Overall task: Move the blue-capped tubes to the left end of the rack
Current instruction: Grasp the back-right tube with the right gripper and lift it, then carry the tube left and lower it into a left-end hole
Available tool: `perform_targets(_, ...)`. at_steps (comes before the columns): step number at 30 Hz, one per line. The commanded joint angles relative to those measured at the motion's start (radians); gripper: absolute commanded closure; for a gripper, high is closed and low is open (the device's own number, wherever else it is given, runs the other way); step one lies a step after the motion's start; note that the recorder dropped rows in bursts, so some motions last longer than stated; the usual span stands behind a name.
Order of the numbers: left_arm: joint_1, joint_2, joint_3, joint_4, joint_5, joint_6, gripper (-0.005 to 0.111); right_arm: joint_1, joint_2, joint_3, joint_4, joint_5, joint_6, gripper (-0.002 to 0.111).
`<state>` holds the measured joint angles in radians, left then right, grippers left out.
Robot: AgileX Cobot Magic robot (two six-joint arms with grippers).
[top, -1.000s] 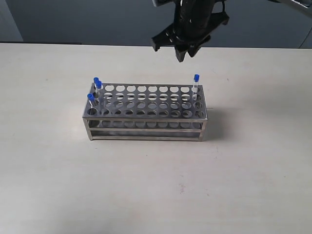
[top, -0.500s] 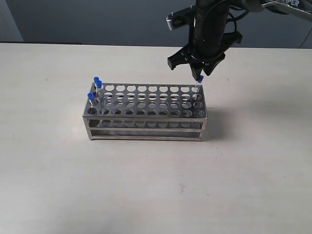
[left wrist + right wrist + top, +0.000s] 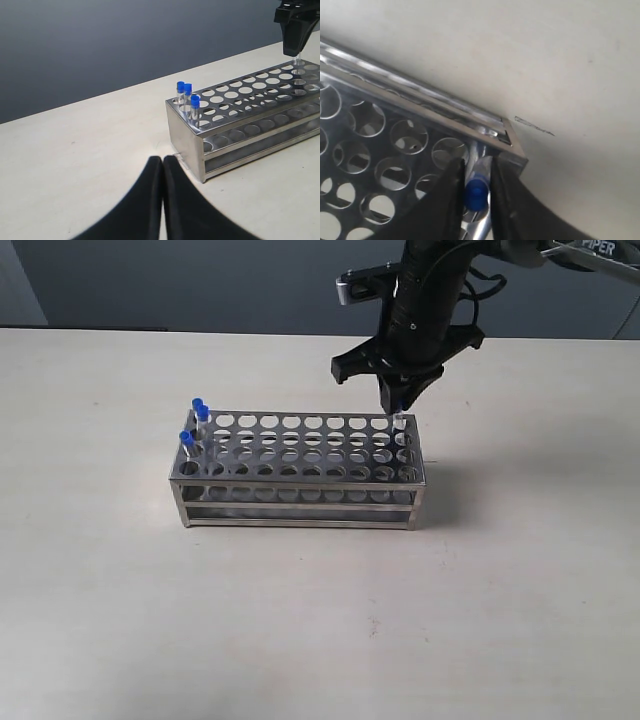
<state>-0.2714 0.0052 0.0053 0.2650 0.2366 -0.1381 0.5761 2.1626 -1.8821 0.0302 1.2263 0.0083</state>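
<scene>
The steel rack [image 3: 300,486] stands mid-table. Three blue-capped tubes [image 3: 197,422] stand upright in holes at its left end, and the left wrist view shows them too [image 3: 188,90]. A further blue-capped tube [image 3: 475,194] stands in the far right corner hole of the rack [image 3: 395,100]. My right gripper [image 3: 400,405] reaches down over that corner, and its fingers [image 3: 455,172] press on both sides of the blue cap. My left gripper [image 3: 163,159] hovers low over the table, short of the rack's left end [image 3: 187,140], shut with nothing in it.
The rack's other holes hold nothing. A light table [image 3: 320,620] lies all around the rack, with a dark wall behind its far edge. My right arm [image 3: 430,300] comes in from the upper right. The left arm does not show in the exterior view.
My right gripper has come down from above the table's far side onto the right corner tube and narrowed its jaws around the cap. The three left tubes stayed put.
</scene>
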Motion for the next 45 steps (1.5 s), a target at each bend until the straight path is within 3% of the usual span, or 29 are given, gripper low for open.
perform_targets(1, -0.011, -0.005, -0.005, -0.003, -0.004, -0.005, 0.106, -0.006, -0.002, 0.004, -0.001, -0.005, -0.008, 0.109)
perform_targets(19, -0.011, -0.005, -0.005, -0.003, -0.004, -0.005, 0.106, 0.011, -0.195, 0.004, -0.036, -0.005, -0.016, 0.109)
perform_targets(29, -0.011, -0.005, -0.005, -0.003, -0.004, -0.005, 0.106, 0.148, -0.242, 0.004, -0.030, -0.005, -0.067, 0.109)
perform_targets(38, -0.011, -0.005, -0.005, -0.003, -0.004, -0.005, 0.106, 0.283, -0.190, 0.000, 0.113, -0.058, -0.210, 0.109)
perform_targets(45, -0.011, -0.005, -0.005, -0.003, -0.004, -0.005, 0.106, 0.354, -0.102, -0.111, 0.116, -0.054, -0.238, 0.109)
